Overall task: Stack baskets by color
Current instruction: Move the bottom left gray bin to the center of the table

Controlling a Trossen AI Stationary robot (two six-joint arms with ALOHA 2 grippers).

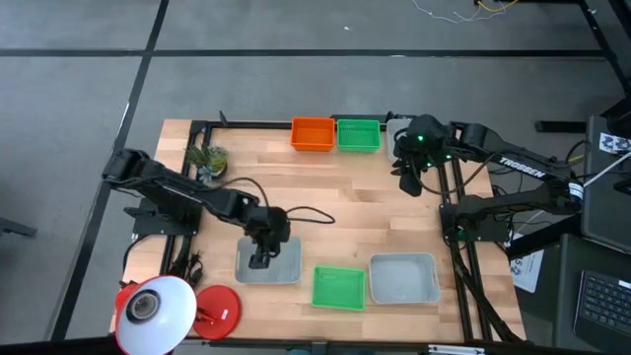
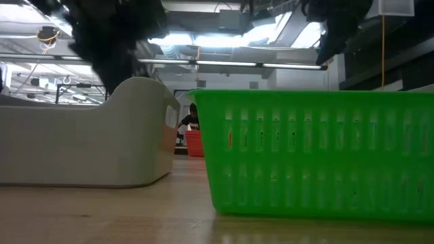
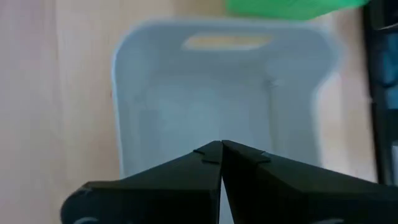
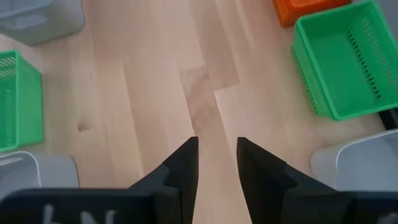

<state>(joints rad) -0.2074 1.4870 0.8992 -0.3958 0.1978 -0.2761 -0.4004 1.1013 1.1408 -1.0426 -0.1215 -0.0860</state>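
Observation:
At the table's far edge an orange basket and a green basket stand side by side. Along the near edge stand a grey-white basket, a green basket and another grey-white basket. My left gripper is shut with nothing between its fingers. It slants down over the inside of the left grey-white basket. My right gripper hangs open above bare wood near the far right, beside the far green basket. My left gripper points its shut fingertips slanting down into the grey-white basket's hollow. They do not touch its floor.
A red-and-white lamp stands at the near left corner and a small plant at the far left. A dark cable loops across the table's middle. Another pale basket lies close to my right gripper. Bare wood lies in the table's centre.

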